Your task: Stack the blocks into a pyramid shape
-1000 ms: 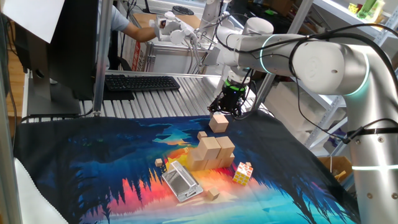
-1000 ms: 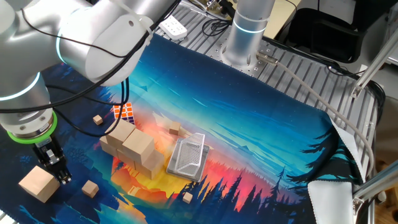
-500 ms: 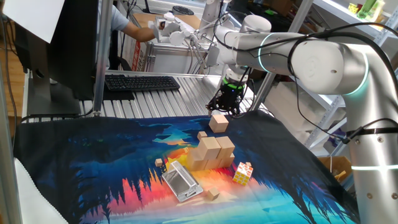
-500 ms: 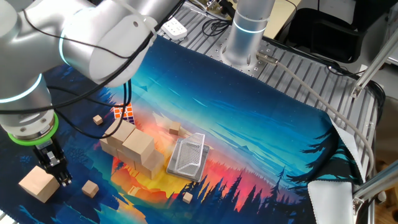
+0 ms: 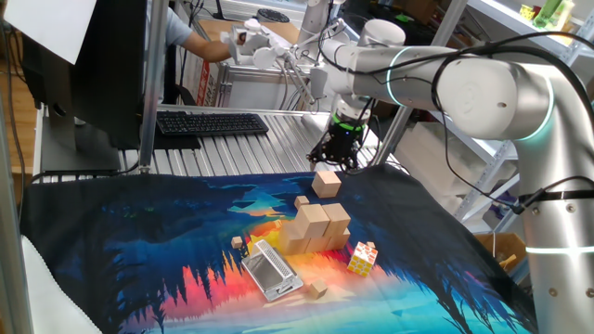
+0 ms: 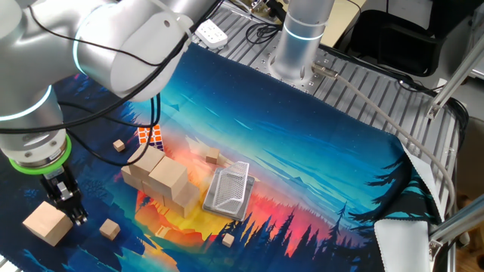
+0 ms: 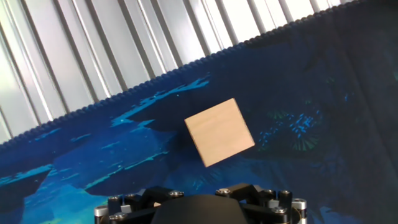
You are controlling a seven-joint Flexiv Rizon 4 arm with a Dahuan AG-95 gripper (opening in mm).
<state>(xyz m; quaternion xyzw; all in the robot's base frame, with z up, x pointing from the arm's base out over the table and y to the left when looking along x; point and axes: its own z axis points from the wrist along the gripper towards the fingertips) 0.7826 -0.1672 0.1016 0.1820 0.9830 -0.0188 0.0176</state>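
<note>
Near one edge of the mat (image 5: 139, 241), a lone block (image 5: 326, 183) lies under the gripper (image 5: 335, 158), whose jaws are spread wide and hold nothing.

No legible text, label, brand, number or sign is found in any of the three views. The keyboard (image 5: 212, 123) at upper left of one fixed view has keys too small to read. The wooden blocks (image 5: 316, 225) at centre frame carry no markings.
</note>
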